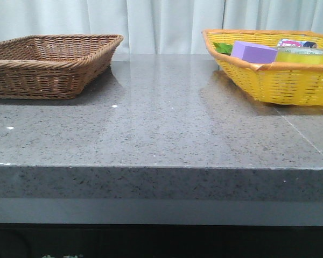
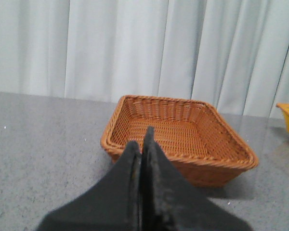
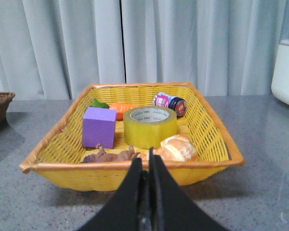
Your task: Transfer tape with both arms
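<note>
We see the tape (image 3: 150, 126) standing on its flat side in the yellow basket (image 1: 290, 86), which sits at the far right corner of the grey stone worktop (image 1: 161, 134). In the right wrist view the roll stands roughly in the middle of the basket, its white core (printed with green letters) facing up. Just beside it stands a purple block (image 3: 99, 127), close to the roll, though we cannot tell whether they touch. Behind the two lie an orange carrot-like piece with green leaves (image 3: 120, 106) and a small dark jar with a colourful label (image 3: 170, 102). On the near side of the roll rest a croissant-shaped pastry (image 3: 176, 148) and a small brown figure (image 3: 108, 155), perhaps a toy animal; the view is too soft to be sure.

The right gripper (image 3: 145, 166) is level with the basket's near rim, fingers pressed together and holding nothing. The left gripper (image 2: 141, 147) is likewise clenched on nothing, in front of the brown wicker basket (image 1: 48, 64), which sits at the far left corner of the worktop, well apart from the yellow one. Neither arm shows in the front view. White curtains (image 1: 161, 21) hang behind the worktop's far edge.
</note>
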Motion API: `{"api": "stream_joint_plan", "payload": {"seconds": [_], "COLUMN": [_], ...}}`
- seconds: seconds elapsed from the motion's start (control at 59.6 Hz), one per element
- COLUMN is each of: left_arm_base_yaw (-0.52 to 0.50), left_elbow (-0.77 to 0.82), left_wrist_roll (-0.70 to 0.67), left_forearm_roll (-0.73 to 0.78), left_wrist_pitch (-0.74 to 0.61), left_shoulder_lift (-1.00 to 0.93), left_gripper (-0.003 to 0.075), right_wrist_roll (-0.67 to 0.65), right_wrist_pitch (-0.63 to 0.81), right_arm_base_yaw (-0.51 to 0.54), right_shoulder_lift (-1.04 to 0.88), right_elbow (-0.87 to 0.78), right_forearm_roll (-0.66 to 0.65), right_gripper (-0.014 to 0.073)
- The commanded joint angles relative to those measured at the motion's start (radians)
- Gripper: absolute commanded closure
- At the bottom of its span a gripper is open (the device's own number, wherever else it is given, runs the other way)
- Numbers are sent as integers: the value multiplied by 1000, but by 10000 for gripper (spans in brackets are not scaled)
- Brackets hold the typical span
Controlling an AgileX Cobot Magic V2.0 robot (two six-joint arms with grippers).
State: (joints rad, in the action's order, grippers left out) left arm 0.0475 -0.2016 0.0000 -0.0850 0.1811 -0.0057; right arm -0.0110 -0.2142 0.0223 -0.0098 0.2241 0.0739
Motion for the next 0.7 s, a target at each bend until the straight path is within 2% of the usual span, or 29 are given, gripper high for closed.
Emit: {"api": "stream_joint_plan", "payload": {"seconds": [0.0,0.386,0.503,0.688], "left_arm_base_yaw": [-4,-4,-4,-4], "left_elbow": [-131,-638,-710,-734], "left_wrist_roll": [-10,-10,-10,-10], "left_forearm_roll": [-9,-11,-11,-11], "left_wrist_pitch": [18,413,449,452], "left_shoulder_lift": [34,354,459,599], "left_gripper": [740,740,740,740], "right_wrist_roll": [3,3,3,3], "right_wrist_pitch": [-23,-372,-446,-478], "right_arm_base_yaw": [6,6,6,6], "right_shoulder_lift": [14,306,401,541], "right_elbow": [132,543,615,665], "right_forearm_roll": [-15,-53,-52,-52], "right_gripper": [662,662,662,662]}}
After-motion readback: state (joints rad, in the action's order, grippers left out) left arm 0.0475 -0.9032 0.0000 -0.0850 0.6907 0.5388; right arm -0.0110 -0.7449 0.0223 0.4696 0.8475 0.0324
